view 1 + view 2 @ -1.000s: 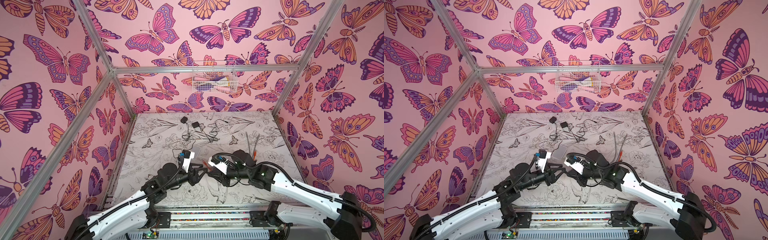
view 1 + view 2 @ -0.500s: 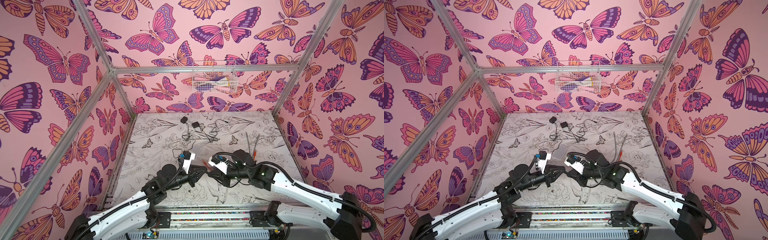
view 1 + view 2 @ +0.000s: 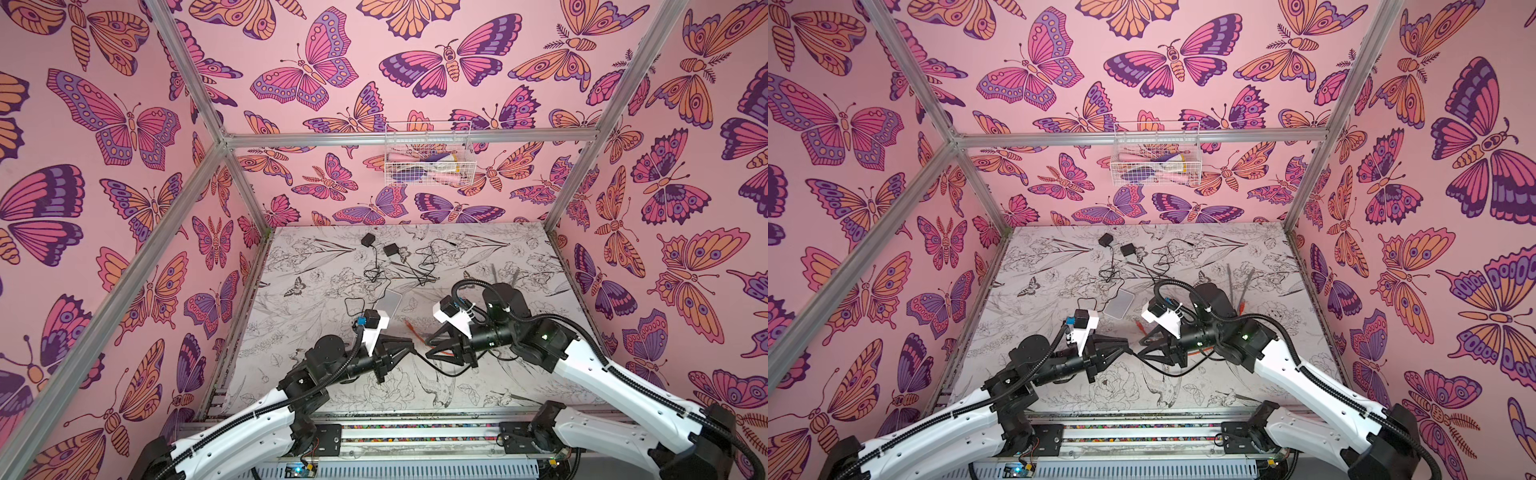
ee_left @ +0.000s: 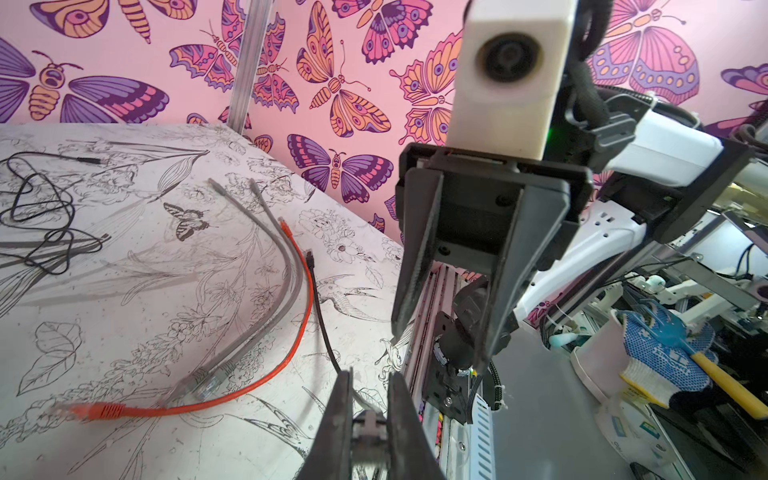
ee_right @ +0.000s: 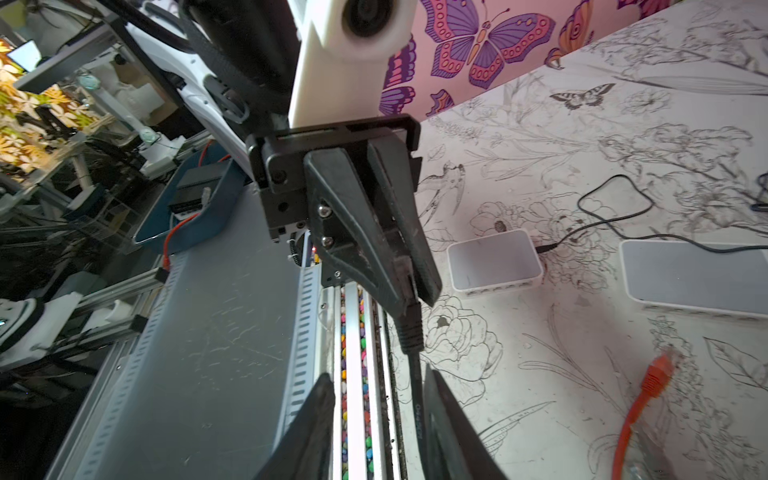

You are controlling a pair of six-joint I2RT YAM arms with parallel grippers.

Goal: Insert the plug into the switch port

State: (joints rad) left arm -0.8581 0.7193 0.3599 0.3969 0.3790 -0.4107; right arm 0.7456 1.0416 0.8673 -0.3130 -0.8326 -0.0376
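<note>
Tip to tip above the worktop [image 3: 498,386]: the left end effector [image 3: 410,350] is clenched on the plug [image 5: 411,328] of a black cable [image 5: 417,399]. The plug is pinched between its fingertips, and its boot juts out toward the right end effector [image 3: 429,352]. That end effector has let go, its jaws parted, with the black cable running through the gap between them. A white switch [image 3: 390,301] lies flat on the worktop beyond both end effectors, toward the back wall and apart from the plug. The right wrist view shows a second white box [image 5: 694,274] beside the switch. An orange cable [image 4: 299,324] lies on the worktop beneath and beside the right end effector.
</note>
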